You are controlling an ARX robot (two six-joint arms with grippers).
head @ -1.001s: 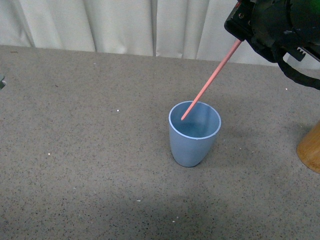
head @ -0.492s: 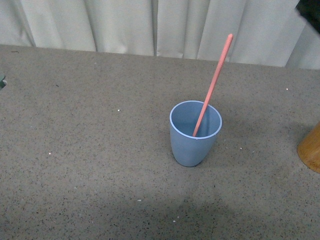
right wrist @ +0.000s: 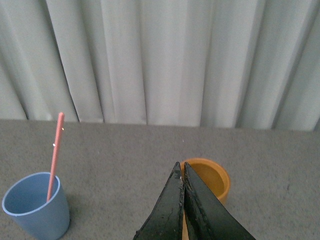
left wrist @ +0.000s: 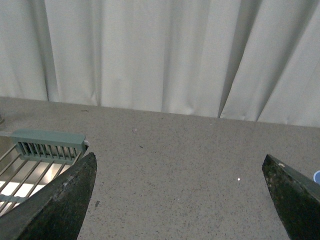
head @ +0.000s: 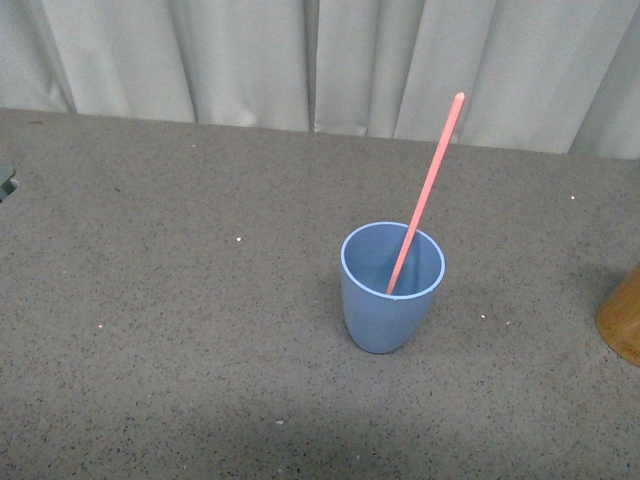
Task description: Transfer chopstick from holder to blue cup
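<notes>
One pink chopstick (head: 428, 185) stands tilted in the blue cup (head: 390, 295), leaning on its rim with the top end free. The right wrist view shows the same chopstick (right wrist: 54, 152) and blue cup (right wrist: 37, 212) off to one side. The orange-brown holder (head: 623, 318) shows in part at the front view's right edge. My right gripper (right wrist: 181, 167) is shut with nothing in it, its tips in front of the holder (right wrist: 212, 176), whose inside looks empty. My left gripper (left wrist: 180, 165) is open over bare tabletop. Neither arm shows in the front view.
A green wire rack (left wrist: 40, 155) lies beside the left gripper; its corner (head: 6, 184) pokes in at the front view's left edge. White curtains (head: 320, 60) close off the back of the speckled grey table (head: 180, 330).
The right gripper held the chopstick over the cup a second ago, then let it go and left the front view. The chopstick now rests in the cup. The view has shifted slightly.
</notes>
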